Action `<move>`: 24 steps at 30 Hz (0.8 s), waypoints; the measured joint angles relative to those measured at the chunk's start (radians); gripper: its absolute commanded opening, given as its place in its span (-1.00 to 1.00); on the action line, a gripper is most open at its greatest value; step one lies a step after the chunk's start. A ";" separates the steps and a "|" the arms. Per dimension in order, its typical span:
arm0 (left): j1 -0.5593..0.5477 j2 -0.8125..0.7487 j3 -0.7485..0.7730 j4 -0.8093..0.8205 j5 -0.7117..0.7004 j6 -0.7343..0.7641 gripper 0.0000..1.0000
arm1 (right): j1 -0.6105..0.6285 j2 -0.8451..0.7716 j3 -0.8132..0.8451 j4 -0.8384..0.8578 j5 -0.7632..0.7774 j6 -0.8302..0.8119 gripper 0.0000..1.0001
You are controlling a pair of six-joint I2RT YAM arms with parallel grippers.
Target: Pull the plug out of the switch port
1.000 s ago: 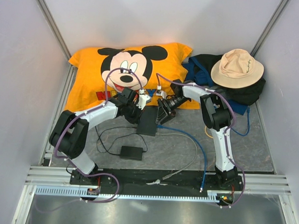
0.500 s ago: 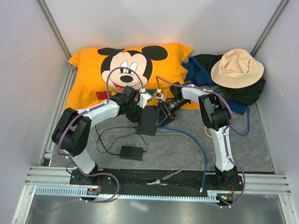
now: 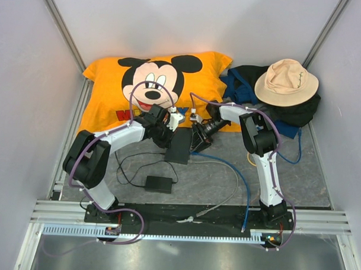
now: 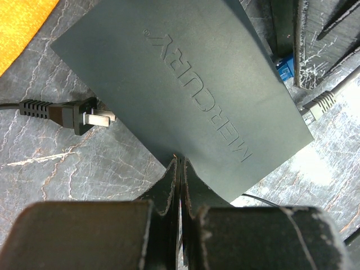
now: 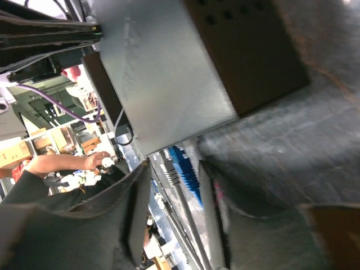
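Logging from the remote station: I am looking at the switch [image 3: 180, 148] lying flat on the table [image 3: 214, 189] mid-scene, just near of the orange pillow [image 3: 104, 103], with one gripper on each side of it. The left gripper [image 4: 179, 169] is sitting with its jaws pressed fully together, tips bearing on the switch's left edge; I am reading that as a brace, not a grasp. The right gripper [image 5: 173, 194] is coming in at the right edge, where the blue plug [image 5: 183, 169] is seated in a port. Its jaws are standing partly apart, one finger either side of the plug, and I am seeing a sliver of gap on at least one side, so I am calling it unclamped. The blue cable [image 3: 247, 205] is trailing off to the near right. A loose two-pin mains plug [image 4: 76, 115] is lying beside the switch, and the power brick [image 3: 158, 183] is sitting nearer the bases; neither is the target. I am judging the step as the grasp on the plug, not yet the pull. The next move is calling for a firm pinch on the plug body, probably catching its latch tab, then a straight draw to the right along the port axis while the left keeps the box from sliding.
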 measured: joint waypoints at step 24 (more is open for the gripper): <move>-0.006 0.000 -0.002 0.008 -0.008 0.000 -0.96 | -0.002 0.011 0.004 -0.002 0.036 0.052 -0.23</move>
